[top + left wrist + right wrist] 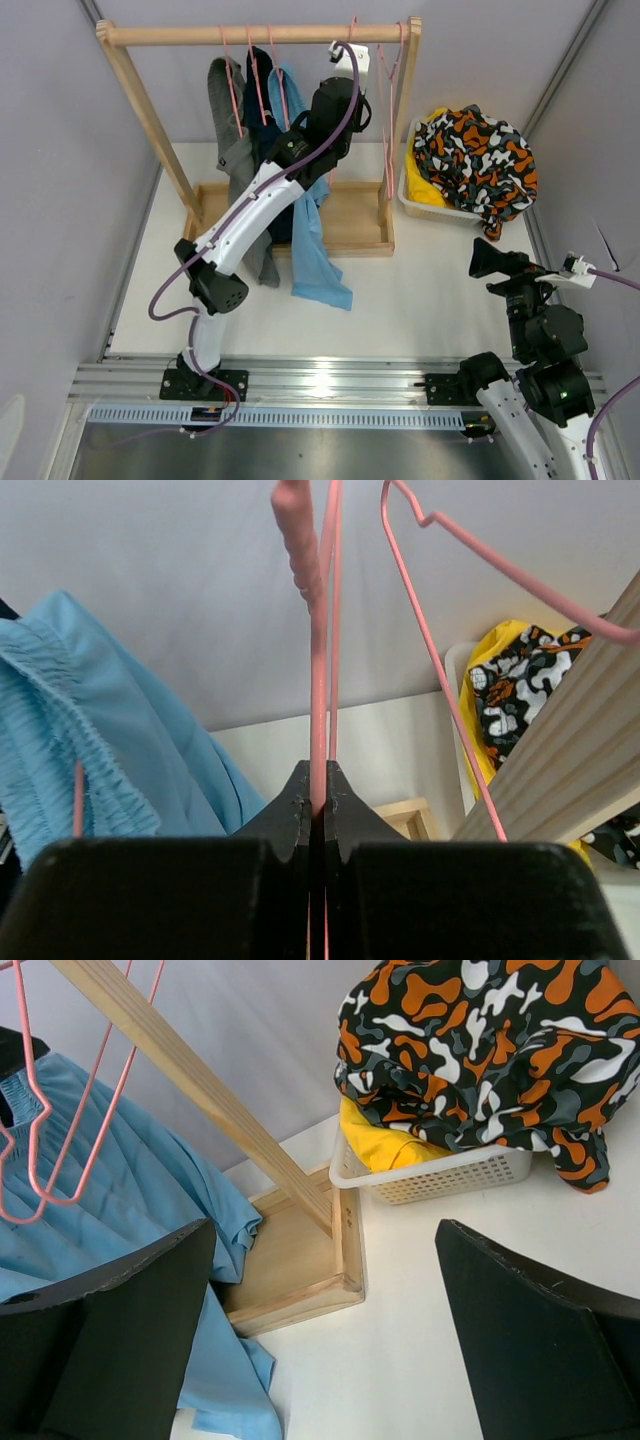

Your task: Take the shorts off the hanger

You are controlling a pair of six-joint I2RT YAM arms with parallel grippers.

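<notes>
The light blue shorts hang from a pink hanger on the wooden rack, their lower end trailing over the rack's base onto the table. They also show in the left wrist view and the right wrist view. My left gripper is raised at the rail, to the right of the shorts, and is shut on a thin pink hanger wire. My right gripper is open and empty, high over the table at the right.
A grey garment and a dark one hang left of the shorts. Bare pink hangers hang by the right post. A white basket at the back right holds a yellow cloth under an orange camouflage garment.
</notes>
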